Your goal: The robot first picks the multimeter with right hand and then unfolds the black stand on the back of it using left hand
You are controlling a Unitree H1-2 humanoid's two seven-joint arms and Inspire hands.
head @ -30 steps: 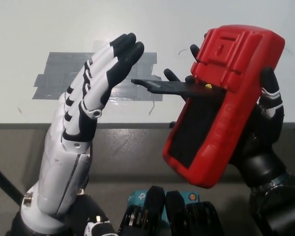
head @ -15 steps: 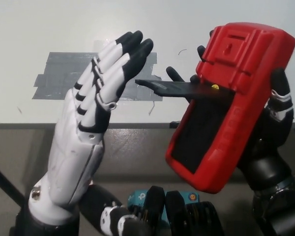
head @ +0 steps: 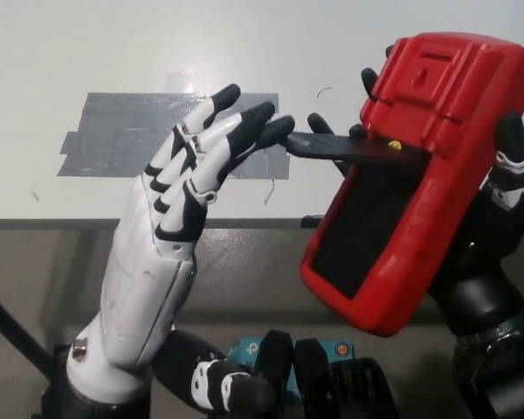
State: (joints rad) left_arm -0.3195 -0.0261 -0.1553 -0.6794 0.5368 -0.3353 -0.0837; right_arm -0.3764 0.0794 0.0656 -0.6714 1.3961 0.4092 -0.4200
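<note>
Fingertips (head: 275, 128) of the white left hand (head: 179, 218) are spread and extended, holding nothing, and are brought up against the free end of the black stand (head: 345, 147). That stand is swung out from the back of the red multimeter (head: 415, 179) and juts toward the left, roughly level. The multimeter is gripped from behind by the black right hand (head: 493, 218), whose fingers are wrapped around its far and right sides; it is held raised and tilted, back face toward the camera, above the near edge of the white worktop (head: 87, 44). A dark recess is exposed on the back where the stand was folded. A patch of grey tape (head: 113, 131) is stuck flat on the worktop close to the near edge, behind the left hand.
</note>
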